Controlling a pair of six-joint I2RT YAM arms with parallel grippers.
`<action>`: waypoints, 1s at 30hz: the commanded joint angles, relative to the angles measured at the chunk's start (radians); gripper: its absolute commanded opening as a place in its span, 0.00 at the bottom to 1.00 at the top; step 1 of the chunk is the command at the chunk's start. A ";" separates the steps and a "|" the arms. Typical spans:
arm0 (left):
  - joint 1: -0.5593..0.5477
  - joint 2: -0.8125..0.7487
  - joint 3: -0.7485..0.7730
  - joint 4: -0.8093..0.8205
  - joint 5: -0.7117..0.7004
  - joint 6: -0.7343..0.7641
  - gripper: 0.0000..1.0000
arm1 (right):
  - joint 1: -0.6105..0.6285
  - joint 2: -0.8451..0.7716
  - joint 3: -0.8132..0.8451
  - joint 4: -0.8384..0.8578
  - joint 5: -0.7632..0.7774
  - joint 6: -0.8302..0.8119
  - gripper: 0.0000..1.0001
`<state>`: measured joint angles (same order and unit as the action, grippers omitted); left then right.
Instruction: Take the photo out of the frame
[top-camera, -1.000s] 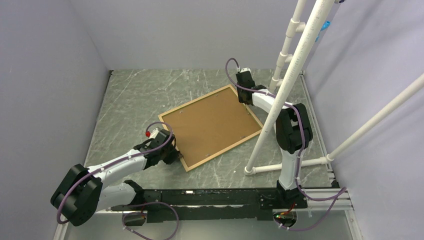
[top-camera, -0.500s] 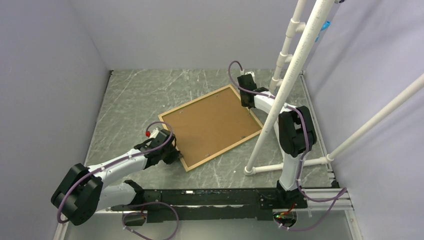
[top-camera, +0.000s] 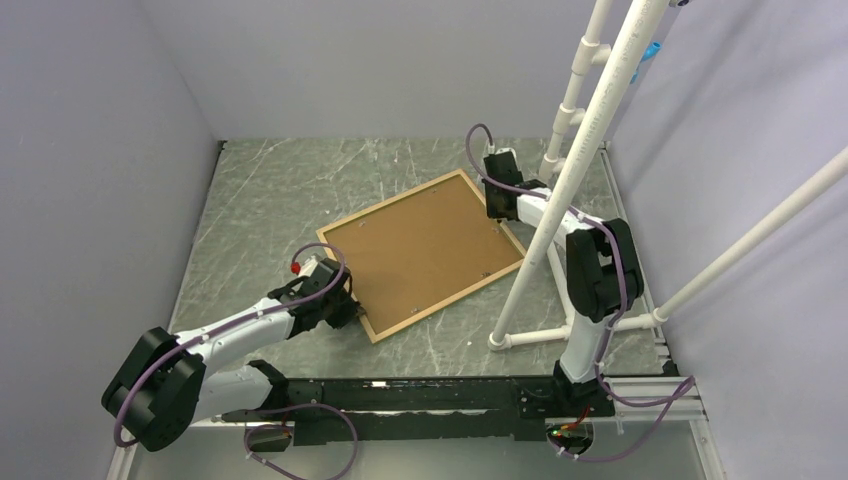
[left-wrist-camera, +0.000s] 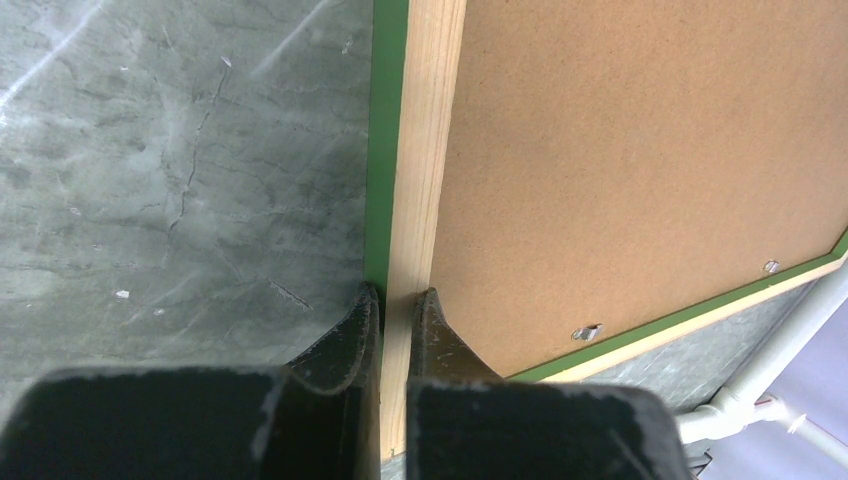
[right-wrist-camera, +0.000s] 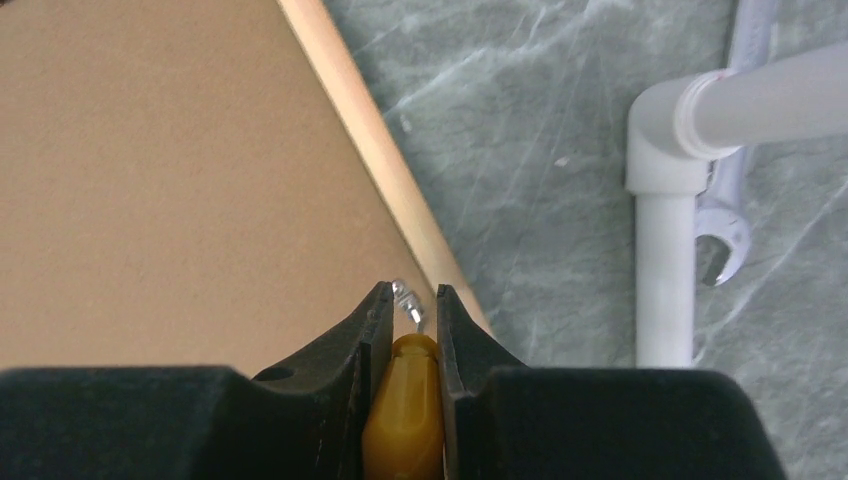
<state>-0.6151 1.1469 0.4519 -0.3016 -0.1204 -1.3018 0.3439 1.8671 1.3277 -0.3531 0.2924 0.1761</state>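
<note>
The frame (top-camera: 392, 204) lies face down on the table, light wood rim up, with the brown backing board (top-camera: 420, 248) in it. The photo is hidden under the board. My left gripper (top-camera: 345, 308) is shut on the frame's rim at its near left corner; the left wrist view shows the fingers either side of the wood rim (left-wrist-camera: 425, 150) and my left gripper (left-wrist-camera: 396, 296) closed on it. My right gripper (top-camera: 494, 212) is at the frame's far right edge. In the right wrist view my right gripper (right-wrist-camera: 408, 292) is shut on a yellow tool (right-wrist-camera: 404, 410), with a small metal bit at the tip by the rim (right-wrist-camera: 360, 140).
White pipes (top-camera: 560, 170) stand right of the frame, close to the right arm. One pipe (right-wrist-camera: 665, 260) with a metal wrench-like piece (right-wrist-camera: 725, 240) lies beside the right gripper. A metal tab (left-wrist-camera: 587, 331) sits on the board. Grey walls enclose the table.
My right gripper has shifted a little to the right and nearer along the frame's far right edge. The left arm and the frame have not moved.
</note>
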 joint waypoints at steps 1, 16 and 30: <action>0.011 0.020 -0.052 -0.123 -0.112 0.010 0.00 | -0.015 -0.068 -0.067 -0.006 -0.225 0.080 0.00; 0.015 -0.025 -0.043 -0.126 -0.131 0.058 0.00 | -0.100 -0.238 -0.121 0.009 -0.410 0.127 0.00; 0.041 -0.204 -0.074 -0.076 -0.088 0.196 0.49 | -0.118 -0.357 -0.222 -0.079 -0.327 0.178 0.00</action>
<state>-0.5884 1.0054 0.3805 -0.3317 -0.1833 -1.1820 0.2428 1.6028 1.1328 -0.3885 -0.1005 0.3260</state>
